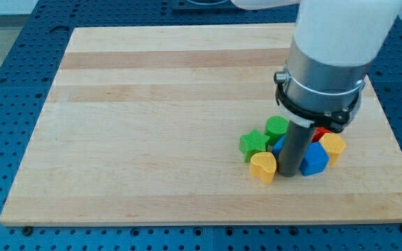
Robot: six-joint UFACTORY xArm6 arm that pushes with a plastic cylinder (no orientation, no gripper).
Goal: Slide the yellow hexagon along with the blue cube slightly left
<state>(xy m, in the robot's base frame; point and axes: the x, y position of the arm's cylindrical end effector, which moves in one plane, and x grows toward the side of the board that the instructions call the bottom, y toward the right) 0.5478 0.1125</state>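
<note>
1. My tip (287, 174) rests on the board (152, 125), holding nothing, in the middle of a tight cluster of blocks at the near right.
2. The yellow hexagon (333, 146) sits at the cluster's right edge, touching the blue cube (315, 160), which lies just right of my tip.
3. A yellow heart (262, 166) lies just left of my tip.
4. A green star (254, 144) and a green cylinder (277, 127) lie just behind and left of my tip.
5. A red block (321, 132) and another blue block (278, 146) peek out beside the rod; no containers show.
</note>
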